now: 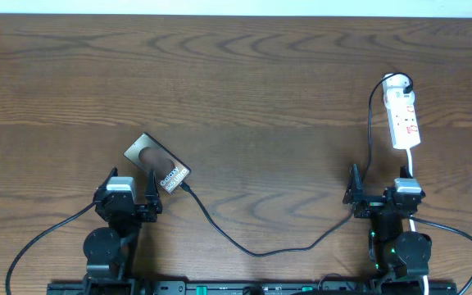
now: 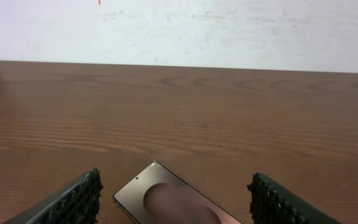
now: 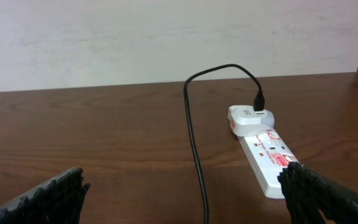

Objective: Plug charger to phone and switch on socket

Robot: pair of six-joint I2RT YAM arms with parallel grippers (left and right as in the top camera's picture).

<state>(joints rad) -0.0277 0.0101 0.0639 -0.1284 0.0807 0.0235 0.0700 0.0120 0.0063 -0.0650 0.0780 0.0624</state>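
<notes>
The phone (image 1: 158, 166) lies flat and slanted on the table at the left. In the left wrist view the phone (image 2: 166, 202) sits low between the fingers of my open left gripper (image 2: 174, 182), which holds nothing. The left gripper (image 1: 129, 188) sits just in front of the phone. The charger cable (image 1: 260, 251) runs from the phone's near end in a curve to the socket (image 1: 404, 115) at the far right. Whether its tip sits in the phone I cannot tell. My right gripper (image 1: 381, 190) is open and empty, with the charger cable (image 3: 194, 143) between its fingers and the socket (image 3: 267, 158) just ahead of the right finger (image 3: 316, 193).
A white adapter (image 3: 249, 118) with the cable's black plug (image 3: 260, 102) sits in the strip's far end. The strip's white cord (image 1: 410, 168) runs back beside the right arm. A pale wall stands behind the table's far edge (image 2: 179, 64).
</notes>
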